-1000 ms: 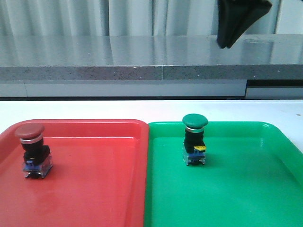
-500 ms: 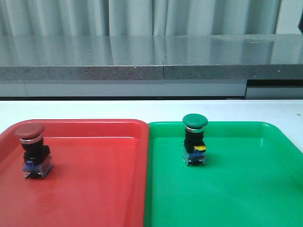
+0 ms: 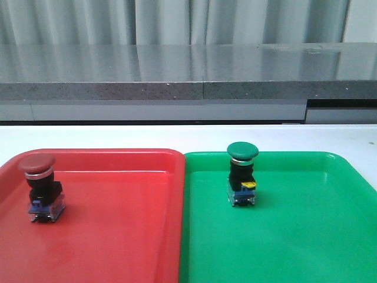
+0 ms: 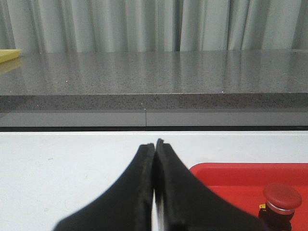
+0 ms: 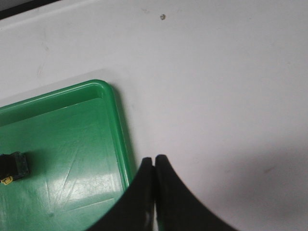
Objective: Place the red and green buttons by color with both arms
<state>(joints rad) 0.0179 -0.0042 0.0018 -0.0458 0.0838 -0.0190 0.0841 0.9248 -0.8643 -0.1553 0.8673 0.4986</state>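
The red button (image 3: 41, 187) stands upright at the left side of the red tray (image 3: 118, 224); its cap also shows in the left wrist view (image 4: 283, 196). The green button (image 3: 242, 174) stands upright near the back of the green tray (image 3: 294, 230); only part of its body (image 5: 13, 167) shows in the right wrist view. Neither arm appears in the front view. My left gripper (image 4: 154, 144) is shut and empty, over white table beside the red tray (image 4: 240, 178). My right gripper (image 5: 154, 160) is shut and empty, beside the green tray's rim (image 5: 120, 130).
A grey stone ledge (image 3: 188, 73) runs behind the white table (image 3: 188, 137), with curtains behind it. The two trays sit side by side, edges touching. A yellow object (image 4: 8, 54) lies on the ledge in the left wrist view.
Earlier a black gripper hung at the top right of the front view; it has since left that view. Both buttons have stayed put.
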